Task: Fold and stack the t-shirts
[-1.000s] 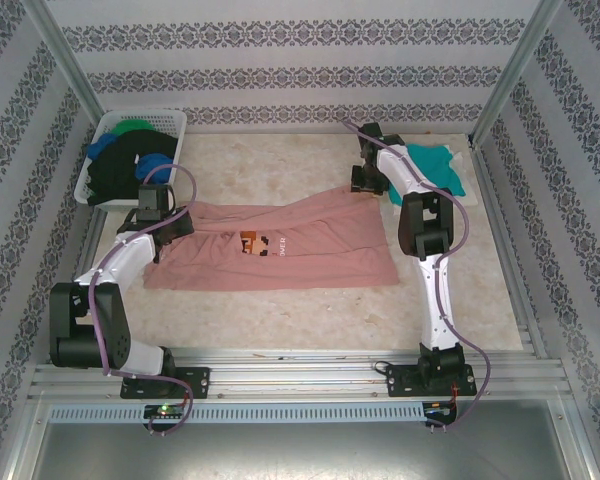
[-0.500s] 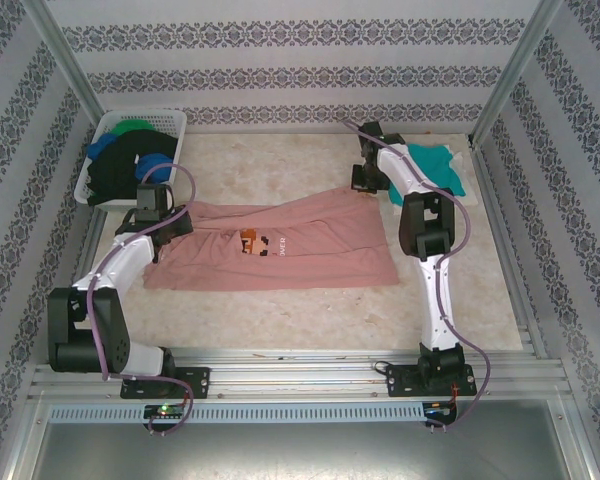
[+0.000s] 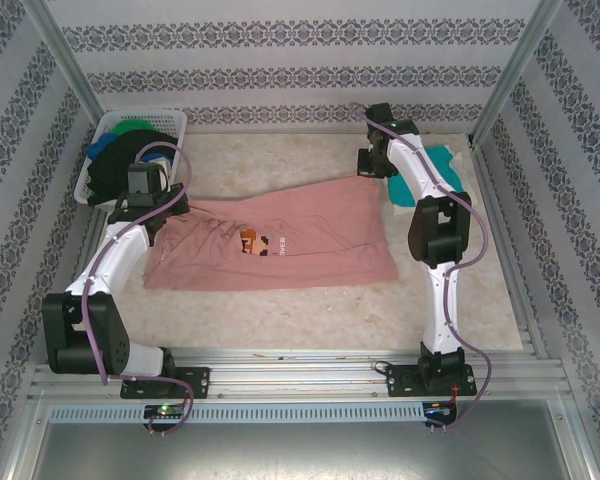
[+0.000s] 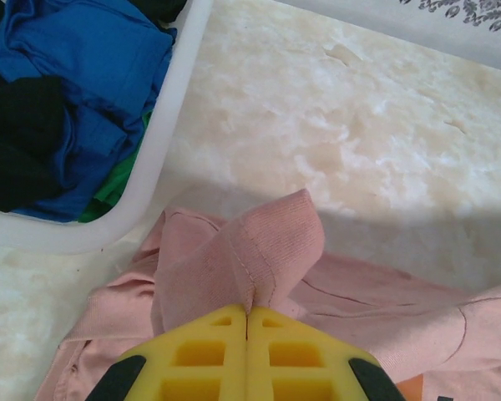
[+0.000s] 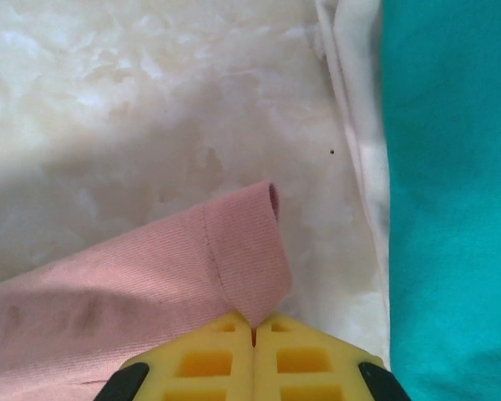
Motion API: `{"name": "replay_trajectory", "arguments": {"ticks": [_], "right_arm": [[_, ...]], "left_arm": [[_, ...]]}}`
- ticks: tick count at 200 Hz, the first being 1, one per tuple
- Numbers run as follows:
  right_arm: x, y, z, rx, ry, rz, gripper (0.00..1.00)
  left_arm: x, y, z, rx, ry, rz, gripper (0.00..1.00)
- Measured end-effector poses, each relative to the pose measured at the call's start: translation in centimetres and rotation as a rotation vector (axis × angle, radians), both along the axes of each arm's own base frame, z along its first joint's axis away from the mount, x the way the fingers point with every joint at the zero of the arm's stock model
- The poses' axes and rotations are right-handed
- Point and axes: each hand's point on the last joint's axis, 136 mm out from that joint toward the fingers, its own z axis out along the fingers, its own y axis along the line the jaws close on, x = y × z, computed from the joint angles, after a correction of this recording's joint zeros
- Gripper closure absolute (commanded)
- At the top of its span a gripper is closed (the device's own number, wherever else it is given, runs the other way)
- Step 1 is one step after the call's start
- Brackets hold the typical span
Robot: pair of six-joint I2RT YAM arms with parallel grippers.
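**Two pincers, two far corners of the pink shirt**

From above, the pink shirt (image 3: 280, 245) lies on the table (image 3: 280, 160). It runs long from left to right, with its little print facing up. Your left pincer (image 3: 162, 205) is at the far left corner, just beside the white basket (image 3: 105, 125). Your right pincer (image 3: 368, 178) is at the far right corner, near the teal shirt (image 3: 438, 172). The rest of the pink shirt lies on the near side of both pincers, toward the arm bases. So I think your next move is to bring that far edge back over the shirt to fold it. Each arm is closest to its own corner. The left arm stretches out along the left side. The right arm reaches far out with a bend at the elbow.

In the left wrist view, the left pincer (image 4: 247, 313) is pinched tight on a bunched bit of the pink shirt (image 4: 267, 242). The basket (image 4: 163, 142) sits just to the left. A blue shirt (image 4: 75, 58), a black shirt (image 4: 17, 142) and a green shirt (image 4: 117, 184) are inside it.

In the right wrist view, the right pincer (image 5: 253, 330) is closed on the hem corner of the pink shirt (image 5: 150, 267). The teal shirt (image 5: 451, 167) lies off to the right, not touching the pink one
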Motion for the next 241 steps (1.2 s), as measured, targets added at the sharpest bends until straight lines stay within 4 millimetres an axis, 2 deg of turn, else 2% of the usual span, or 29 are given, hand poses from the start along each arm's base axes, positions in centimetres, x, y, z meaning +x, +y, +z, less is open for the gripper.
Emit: {"name": "replay_trajectory", "arguments": {"ticks": [70,160,167,179,202,241], "right_arm": [[-1.3,-0.8,-0.1,0.009,0.028,-0.005,0.85],[-5.1,-1.3,-4.0,-0.006,0.128,-0.002,0.79],[-5.1,-1.3,-4.2,-0.006,0.128,-0.002,0.77],[-4.9,-1.3,-4.2,-0.005,0.122,-0.003,0.67],[-4.2,-1.2,-3.9,-0.004,0.101,0.001,0.59],[-1.2,-0.7,-4.2,0.003,0.059,0.001,0.58]], "left_arm": [[0.0,-0.1,0.0,0.014,0.000,-0.016,1.00],[-0.3,-0.3,-0.6,0.012,0.013,-0.029,1.00],[-0.3,-0.3,-0.6,0.012,0.013,-0.029,1.00],[-0.3,-0.3,-0.6,0.012,0.013,-0.029,1.00],[-0.3,-0.3,-0.6,0.012,0.013,-0.029,1.00],[-0.3,-0.3,-0.7,0.011,0.014,-0.029,1.00]]}}
